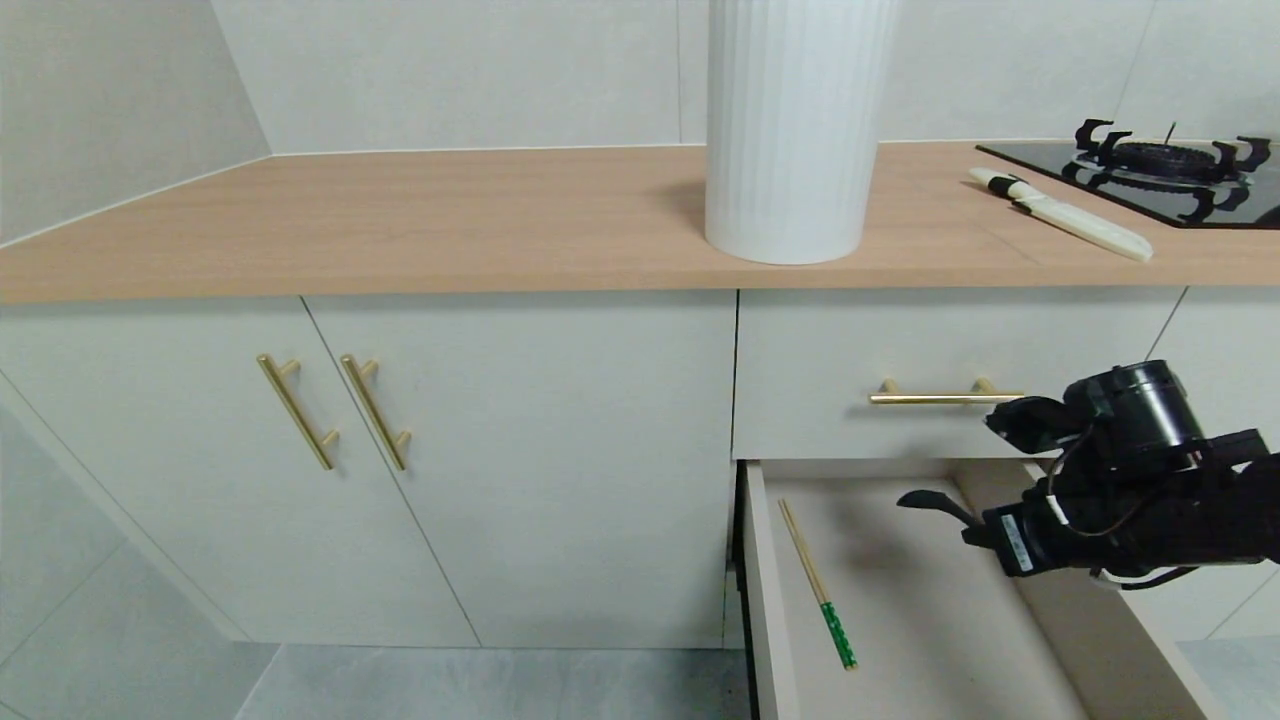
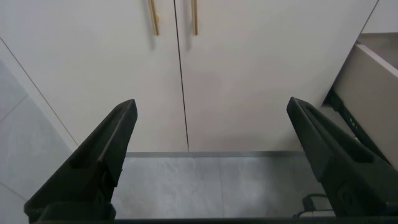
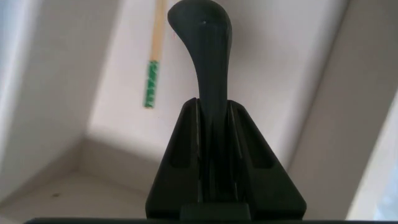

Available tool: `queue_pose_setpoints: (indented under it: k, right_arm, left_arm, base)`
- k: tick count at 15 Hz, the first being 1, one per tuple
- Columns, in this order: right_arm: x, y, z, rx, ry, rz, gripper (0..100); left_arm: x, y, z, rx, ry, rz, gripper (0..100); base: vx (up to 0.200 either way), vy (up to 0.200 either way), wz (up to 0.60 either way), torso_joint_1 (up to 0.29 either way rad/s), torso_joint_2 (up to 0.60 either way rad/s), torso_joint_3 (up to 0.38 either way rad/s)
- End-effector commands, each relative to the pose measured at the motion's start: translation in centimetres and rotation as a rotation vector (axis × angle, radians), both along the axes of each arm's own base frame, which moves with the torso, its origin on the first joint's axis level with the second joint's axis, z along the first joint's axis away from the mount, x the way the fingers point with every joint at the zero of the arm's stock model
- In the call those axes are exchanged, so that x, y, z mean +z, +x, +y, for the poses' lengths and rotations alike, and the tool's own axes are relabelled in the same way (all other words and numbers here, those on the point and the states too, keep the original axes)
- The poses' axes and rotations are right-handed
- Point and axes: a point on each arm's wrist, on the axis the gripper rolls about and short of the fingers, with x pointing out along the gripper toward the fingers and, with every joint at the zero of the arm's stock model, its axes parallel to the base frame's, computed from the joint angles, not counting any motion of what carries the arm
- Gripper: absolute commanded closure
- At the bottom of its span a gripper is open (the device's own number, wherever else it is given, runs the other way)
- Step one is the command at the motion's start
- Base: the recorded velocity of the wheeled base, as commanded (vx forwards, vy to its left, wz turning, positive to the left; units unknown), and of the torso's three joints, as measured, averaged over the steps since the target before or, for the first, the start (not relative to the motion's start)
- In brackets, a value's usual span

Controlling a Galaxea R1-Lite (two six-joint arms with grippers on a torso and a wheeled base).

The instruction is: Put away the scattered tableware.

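black plastic is what i am gripping: a black spoon (image 1: pixel 930 502), clamped by its handle between the fingers of my right gripper (image 1: pixel 985 535), which are pressing together on it. its rounded end is sticking out past the fingertips and is hanging over the open drawer (image 1: pixel 765 580), above the drawer floor and not touching it. in my right wrist view the spoon (image 3: pixel 202 37) is rising straight out of the closed-up gripper (image 3: pixel 211 124).

a pair of wooden chopsticks (image 1: pixel 818 585) with green ends is lying flat on the drawer floor, close along the drawer's left wall and well apart from the spoon. the same chopsticks (image 3: pixel 152 68) are showing beyond the spoon from my wrist.

my left gripper (image 2: pixel 211 109) is hanging low with its fingers spread wide and nothing between them, facing the shut cupboard doors (image 2: pixel 249 74) and the grey floor below them.

above the open drawer a shut drawer is carrying a brass handle (image 1: pixel 945 397). on the wooden counter (image 1: pixel 450 220) a tall white ribbed jar (image 1: pixel 790 130) is standing near the front edge, and to its right a white knife (image 1: pixel 1060 214) is lying just beside the black stove (image 1: pixel 1165 165).
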Motion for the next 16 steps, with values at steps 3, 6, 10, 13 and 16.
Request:
queue_pose_setpoints:
  k: [3,6,10,13,16]
  right_arm:
    - [-6.0,2.9,2.8,-0.088,-0.080,0.166,100]
    - [-9.5,5.0,3.6,-0.211,-0.146,0.176,100]
    - [-11.9,6.3,4.0,-0.239,-0.146,0.124,100]
    - [-12.9,6.6,4.1,-0.265,-0.140,0.111,100]
    - [-14.7,6.7,4.2,-0.266,-0.163,0.149,100]
  left_arm:
    - [0.0,0.0,0.0,0.000,0.000,0.001,0]
    - [0.0,0.0,0.0,0.000,0.000,0.001,0]
    - [0.0,0.0,0.0,0.000,0.002,0.001,0]
    - [0.0,0.0,0.0,0.000,0.000,0.001,0]
    - [0.0,0.0,0.0,0.000,0.000,0.001,0]
  base:
    - [0.000,0.000,0.00,0.000,0.00,0.000]
    - [0.000,0.000,0.00,0.000,0.00,0.000]
    - [0.000,0.000,0.00,0.000,0.00,0.000]
    - [0.000,0.000,0.00,0.000,0.00,0.000]
    - [0.000,0.000,0.00,0.000,0.00,0.000]
